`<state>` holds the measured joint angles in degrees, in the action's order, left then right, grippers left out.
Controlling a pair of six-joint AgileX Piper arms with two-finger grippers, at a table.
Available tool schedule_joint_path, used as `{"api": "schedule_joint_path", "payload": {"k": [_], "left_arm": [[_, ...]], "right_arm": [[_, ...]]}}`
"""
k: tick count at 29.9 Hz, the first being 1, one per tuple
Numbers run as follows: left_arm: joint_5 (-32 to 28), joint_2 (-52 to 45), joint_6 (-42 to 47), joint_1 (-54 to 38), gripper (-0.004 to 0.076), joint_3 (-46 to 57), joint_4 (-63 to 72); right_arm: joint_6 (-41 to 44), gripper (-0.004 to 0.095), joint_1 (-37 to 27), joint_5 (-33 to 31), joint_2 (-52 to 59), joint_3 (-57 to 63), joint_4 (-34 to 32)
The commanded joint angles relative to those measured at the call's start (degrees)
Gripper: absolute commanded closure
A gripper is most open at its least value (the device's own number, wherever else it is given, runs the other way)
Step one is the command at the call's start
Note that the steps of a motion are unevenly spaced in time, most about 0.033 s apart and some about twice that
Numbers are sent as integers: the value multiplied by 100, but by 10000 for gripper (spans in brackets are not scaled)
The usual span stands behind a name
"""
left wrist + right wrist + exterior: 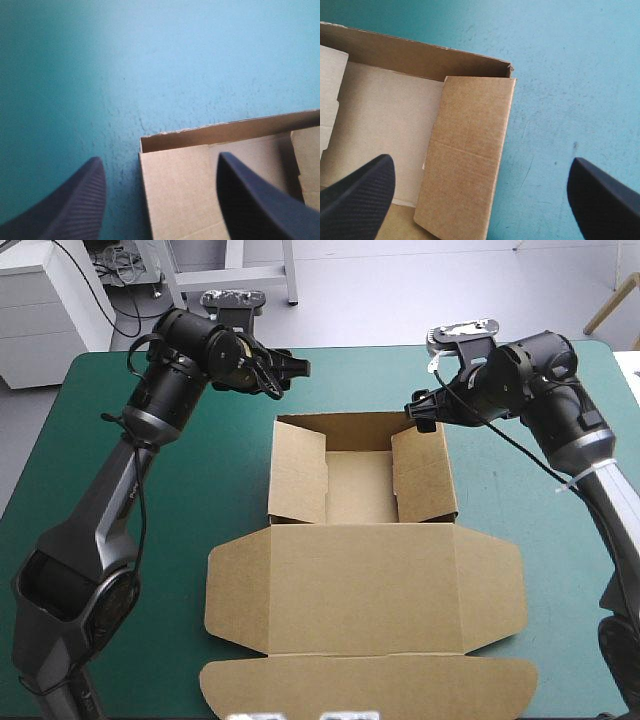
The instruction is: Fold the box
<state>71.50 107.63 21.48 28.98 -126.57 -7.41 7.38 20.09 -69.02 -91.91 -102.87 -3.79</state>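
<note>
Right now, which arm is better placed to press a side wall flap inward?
Right, narrowly. The right gripper is open, straddling the right wall flap of the box, close to the far corner. The left gripper, also open, straddles the left wall flap but looks farther back from its corner.

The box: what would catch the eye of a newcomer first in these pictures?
The brown box sits in the middle of the teal-green table, its tray open and its lid lying flat toward the near edge. Both black end effectors are open: the left end effector hangs at the tray's far left corner, the right end effector at its far right corner.
</note>
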Motion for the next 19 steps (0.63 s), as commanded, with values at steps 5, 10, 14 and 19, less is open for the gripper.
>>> {"api": "schedule_joint_path", "payload": {"k": [5,10,14,19], "left_arm": [[271,-985,-678,9,727,-218,47],[271,-1552,-897,9,734,-206,566],[271,-1984,-1132,9,734,-206,776],[271,-2619,-1153,9,734,103,692]], "right_arm": [[-17,54,-32,5,599,-168,-163],[-17,54,-32,5,638,17,-193],[-129,54,-32,28,638,394,-193],[-87,54,-32,589,609,1132,-156]]}}
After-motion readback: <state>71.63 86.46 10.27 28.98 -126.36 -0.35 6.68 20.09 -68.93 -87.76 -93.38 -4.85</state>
